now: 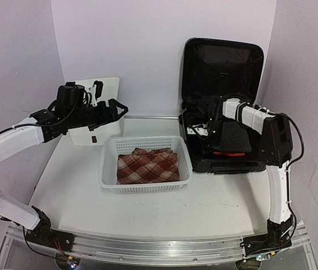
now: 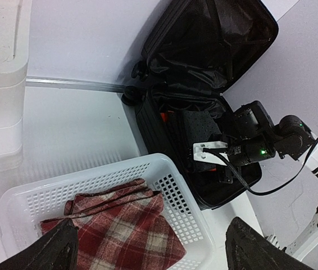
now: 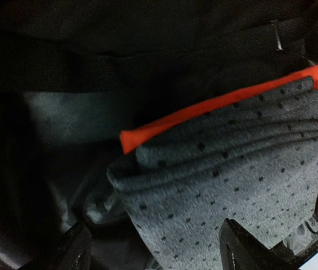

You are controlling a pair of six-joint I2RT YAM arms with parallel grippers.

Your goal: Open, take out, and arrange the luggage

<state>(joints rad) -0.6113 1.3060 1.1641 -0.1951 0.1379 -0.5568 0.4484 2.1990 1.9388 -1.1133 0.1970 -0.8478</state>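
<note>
The black luggage [image 1: 223, 67] stands open at the back right, lid upright, base [image 1: 229, 164] flat on the table. Inside lie a folded grey dotted cloth [image 3: 232, 180] and an orange cloth [image 3: 215, 104] under it; both also show in the top view, the grey cloth [image 1: 235, 136] above the orange cloth [image 1: 226, 153]. My right gripper [image 3: 159, 250] is open and reaches into the luggage's left side [image 1: 201, 126], its fingers straddling the grey cloth's near edge. My left gripper [image 1: 117, 109] is open and empty, held above the back left of the white basket [image 2: 164, 163].
The white perforated basket [image 1: 105, 169] sits mid-table and holds a folded red plaid cloth [image 1: 148, 167]. A white drawer box [image 1: 105, 90] stands at the back left behind my left arm. White walls close the back and sides.
</note>
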